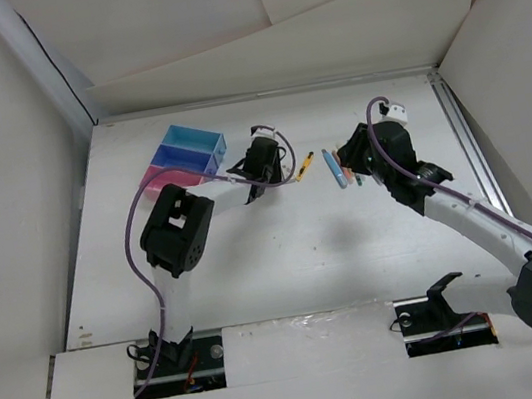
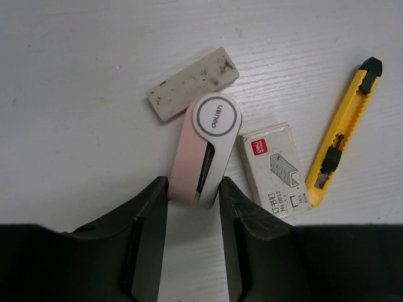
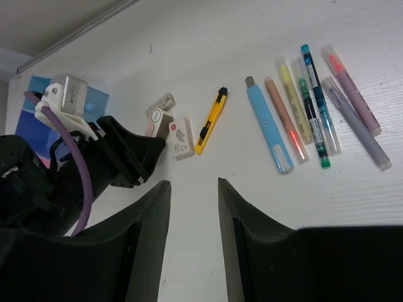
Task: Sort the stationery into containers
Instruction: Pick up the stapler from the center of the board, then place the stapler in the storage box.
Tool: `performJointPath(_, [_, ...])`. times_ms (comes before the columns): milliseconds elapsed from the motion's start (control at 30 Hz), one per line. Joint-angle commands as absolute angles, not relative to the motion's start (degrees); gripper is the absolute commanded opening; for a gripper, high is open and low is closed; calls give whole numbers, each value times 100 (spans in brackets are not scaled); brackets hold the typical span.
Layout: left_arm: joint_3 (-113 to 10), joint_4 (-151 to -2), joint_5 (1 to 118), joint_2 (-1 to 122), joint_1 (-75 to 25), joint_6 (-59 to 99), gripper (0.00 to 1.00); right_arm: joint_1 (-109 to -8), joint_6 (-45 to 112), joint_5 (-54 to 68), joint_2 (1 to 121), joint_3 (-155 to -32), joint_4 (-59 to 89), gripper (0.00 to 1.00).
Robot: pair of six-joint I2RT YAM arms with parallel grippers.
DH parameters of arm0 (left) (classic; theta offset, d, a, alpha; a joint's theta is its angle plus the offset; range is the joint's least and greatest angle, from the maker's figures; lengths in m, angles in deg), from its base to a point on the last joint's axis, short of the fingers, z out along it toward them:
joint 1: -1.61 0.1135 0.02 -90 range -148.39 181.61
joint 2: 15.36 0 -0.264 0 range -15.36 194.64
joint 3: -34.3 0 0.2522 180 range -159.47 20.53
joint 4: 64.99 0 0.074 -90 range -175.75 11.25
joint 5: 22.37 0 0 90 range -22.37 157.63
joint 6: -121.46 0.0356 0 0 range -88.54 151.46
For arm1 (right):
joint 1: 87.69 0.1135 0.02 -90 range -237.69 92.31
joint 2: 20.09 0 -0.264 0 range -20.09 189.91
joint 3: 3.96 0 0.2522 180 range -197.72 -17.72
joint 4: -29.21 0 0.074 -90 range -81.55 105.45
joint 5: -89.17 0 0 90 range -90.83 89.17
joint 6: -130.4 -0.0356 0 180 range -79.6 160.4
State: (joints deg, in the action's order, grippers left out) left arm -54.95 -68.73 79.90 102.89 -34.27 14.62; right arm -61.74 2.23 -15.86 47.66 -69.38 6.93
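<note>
White table [image 1: 288,277], pale board walls [image 1: 317,9]. From above we found the containers [image 1: 183,157] at the far left, light blue, dark blue and pink side by side, and the light-blue pen [image 1: 335,168] mid-table. Left wrist: we saw the left gripper [image 2: 193,189] clamped on the near end of the pink-and-white deli stapler [image 2: 192,154], a grubby eraser [image 2: 192,83] touching its far end, staple box [image 2: 275,168] and yellow utility knife [image 2: 345,129] alongside. Right wrist: the right gripper [image 3: 192,185] stood open above the table, a row of pens [image 3: 315,107] ahead.
</note>
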Motion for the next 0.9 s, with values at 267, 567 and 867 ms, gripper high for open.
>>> performJointPath(267, [-4628, -6601, 7677, 9048, -3408, 1170, 9, -6133, 252, -1666, 4759, -7072, 929, 42])
performJointPath(567, [-3292, -6592, 8642, 6588, -3066, -25, 6, -6133, 252, -1560, 4759, -7072, 929, 42])
performJointPath(867, [-1972, -6355, 8741, 5627, -1616, -1354, 6, -6080, 252, -1507, 4707, -7072, 929, 42])
